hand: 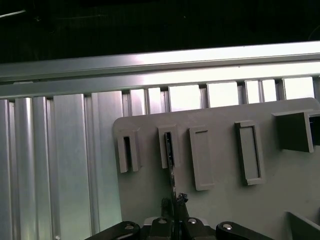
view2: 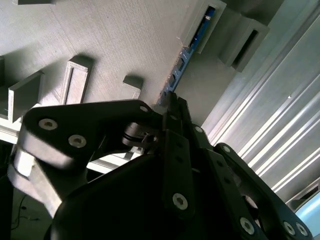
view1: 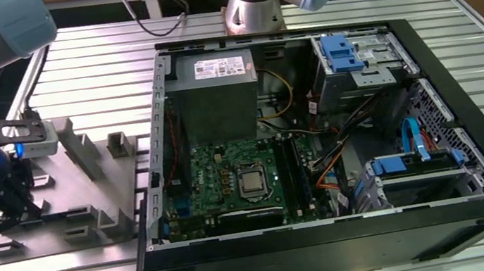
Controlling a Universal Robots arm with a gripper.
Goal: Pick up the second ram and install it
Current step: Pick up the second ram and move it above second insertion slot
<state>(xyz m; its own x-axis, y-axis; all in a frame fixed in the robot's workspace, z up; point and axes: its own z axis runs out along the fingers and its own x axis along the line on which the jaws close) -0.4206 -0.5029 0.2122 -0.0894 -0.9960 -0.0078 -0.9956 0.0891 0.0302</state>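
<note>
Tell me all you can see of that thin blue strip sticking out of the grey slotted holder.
The second ram is a long, thin circuit-board strip, blue with small dark chips along one face. It stands on edge over the grey plate, which looks like matte plastic. Its far end sits in a slotted grey holder on that plate. Its near end lies between the fingertips of the gripper, which look closed on it.
</note>
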